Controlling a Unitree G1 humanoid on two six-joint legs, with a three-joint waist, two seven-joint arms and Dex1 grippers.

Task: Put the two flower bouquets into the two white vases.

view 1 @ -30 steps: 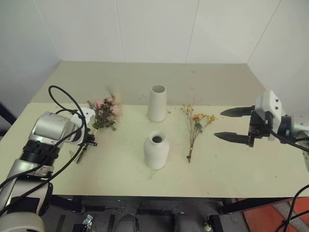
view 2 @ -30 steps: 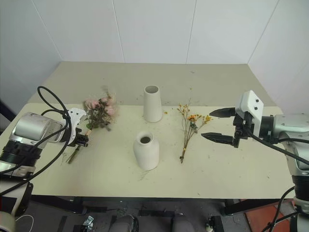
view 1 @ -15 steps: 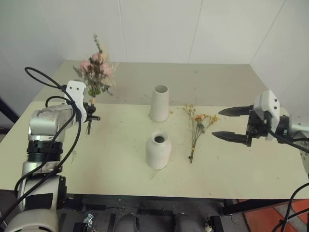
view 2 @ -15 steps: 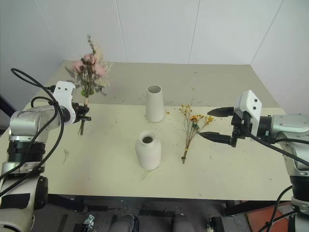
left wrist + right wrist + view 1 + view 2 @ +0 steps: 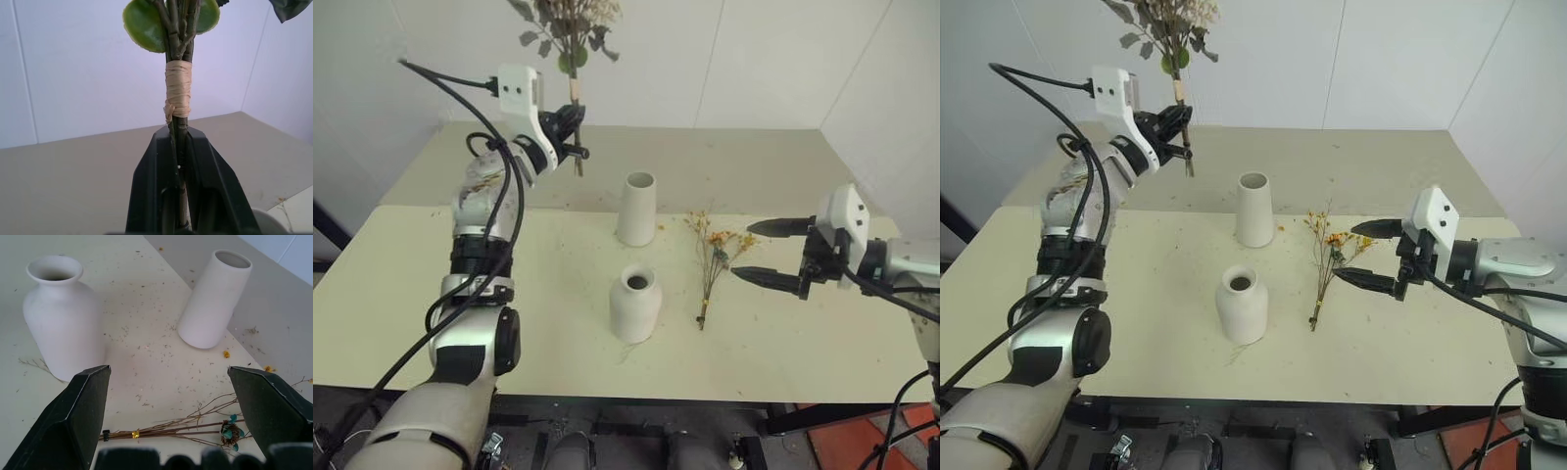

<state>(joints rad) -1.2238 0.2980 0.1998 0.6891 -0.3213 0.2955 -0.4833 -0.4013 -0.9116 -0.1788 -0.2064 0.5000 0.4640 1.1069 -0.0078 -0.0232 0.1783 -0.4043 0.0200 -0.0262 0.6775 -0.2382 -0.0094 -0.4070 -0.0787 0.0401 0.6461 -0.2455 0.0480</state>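
Now, head views: our left gripper has swung the rose bouquet up off the table and across, so one bunch is airborne and nearing the tall vase, which stands below and to the right of those fingers.
Bouquet axis: upright, blooms above the fingers, cut ends below.
Left wrist view: our fingers are clamped tight on the stems just under the tan binding.
Right wrist view: our right gripper is spread wide and empty; the yellow bouquet lies flat between its fingers, crosswise to them; the round vase and tall vase sit beyond.
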